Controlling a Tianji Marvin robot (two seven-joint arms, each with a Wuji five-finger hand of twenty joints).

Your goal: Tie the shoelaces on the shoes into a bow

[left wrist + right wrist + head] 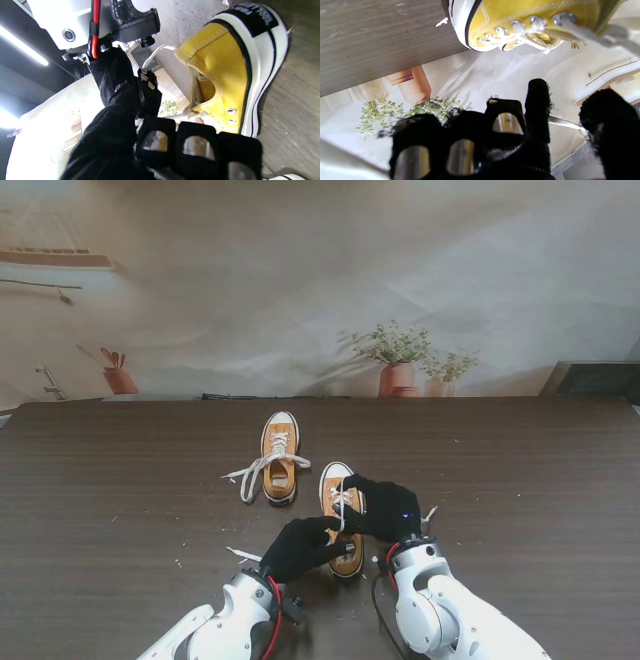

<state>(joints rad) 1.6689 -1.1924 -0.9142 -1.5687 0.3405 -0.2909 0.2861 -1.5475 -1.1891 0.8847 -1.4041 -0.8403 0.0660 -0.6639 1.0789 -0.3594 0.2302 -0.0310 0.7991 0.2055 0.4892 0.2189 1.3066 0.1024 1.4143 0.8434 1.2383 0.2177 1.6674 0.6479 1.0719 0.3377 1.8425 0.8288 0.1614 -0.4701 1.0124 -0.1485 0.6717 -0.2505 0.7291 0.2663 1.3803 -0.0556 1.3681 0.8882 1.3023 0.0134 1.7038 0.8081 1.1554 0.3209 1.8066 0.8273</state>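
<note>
Centrally in the lower half of the stand view, both gloved hands meet over the nearer yellow shoe (345,520) on the dark worktop (120,480). The left hand (300,547) and right hand (385,508) appear pinched on its white lace (343,498), though the actual grip is hidden. Judging by this, the bow is mid-tie; next comes pulling loops snug. Only the stand view shows the whole second shoe (280,458), laces tied in a bow. Both wrist views reveal eyelets.
</note>
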